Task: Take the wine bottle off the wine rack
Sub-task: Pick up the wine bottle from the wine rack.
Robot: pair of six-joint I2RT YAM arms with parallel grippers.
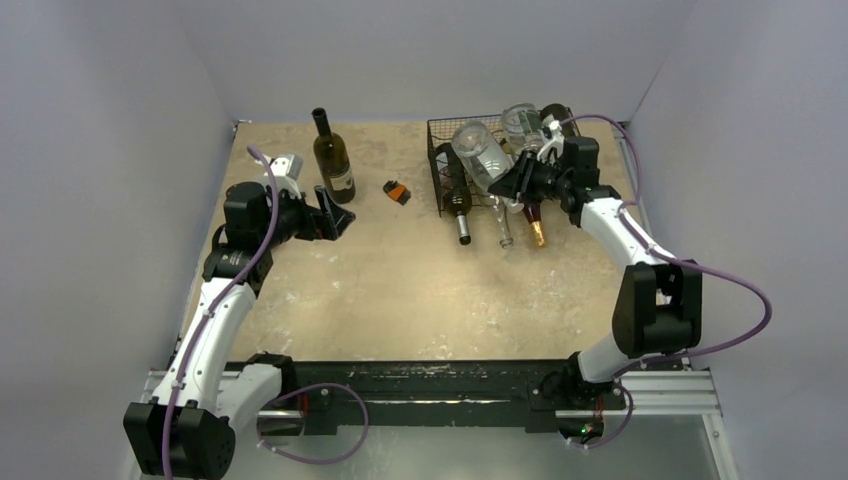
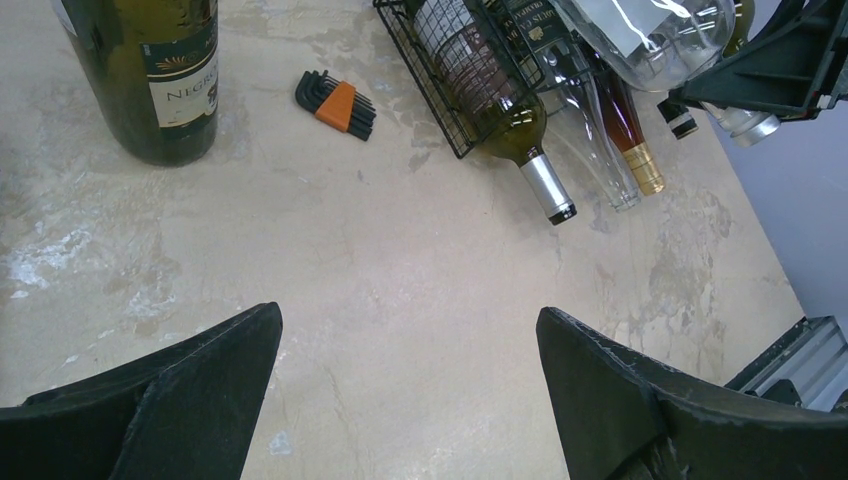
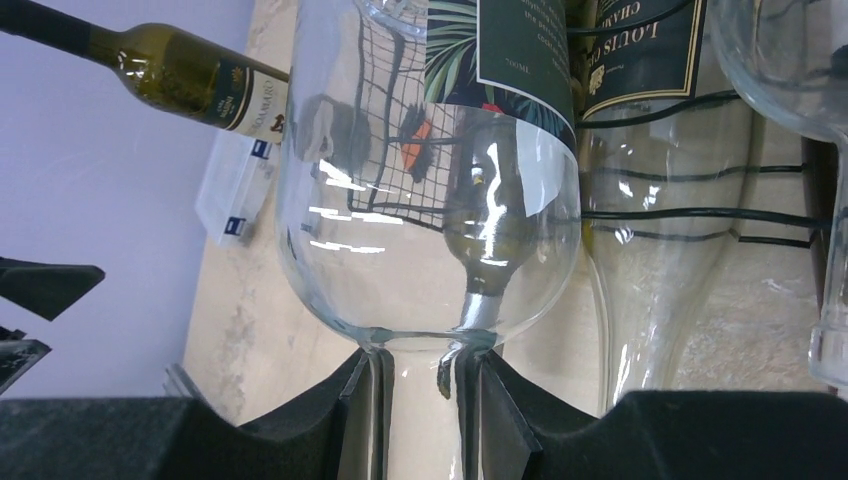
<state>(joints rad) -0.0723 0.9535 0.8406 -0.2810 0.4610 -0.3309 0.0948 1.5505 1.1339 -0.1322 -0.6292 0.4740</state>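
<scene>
The black wire wine rack [image 1: 438, 150] stands at the back right with several bottles lying in it. My right gripper [image 1: 520, 182] is shut on the neck of a clear glass wine bottle [image 1: 480, 152], which is tilted up over the rack's front. In the right wrist view the fingers [image 3: 365, 400] clamp the neck just below the bottle's shoulder [image 3: 400, 260], and the rack wires [image 3: 690, 213] are behind it. My left gripper [image 1: 340, 222] is open and empty, well above the table [image 2: 410, 320].
A dark green bottle [image 1: 333, 160] stands upright at the back left, beside my left gripper. An orange-and-black hex key set [image 1: 398, 191] lies between it and the rack. Bottle necks [image 1: 463, 228] stick out of the rack's front. Walls enclose the table.
</scene>
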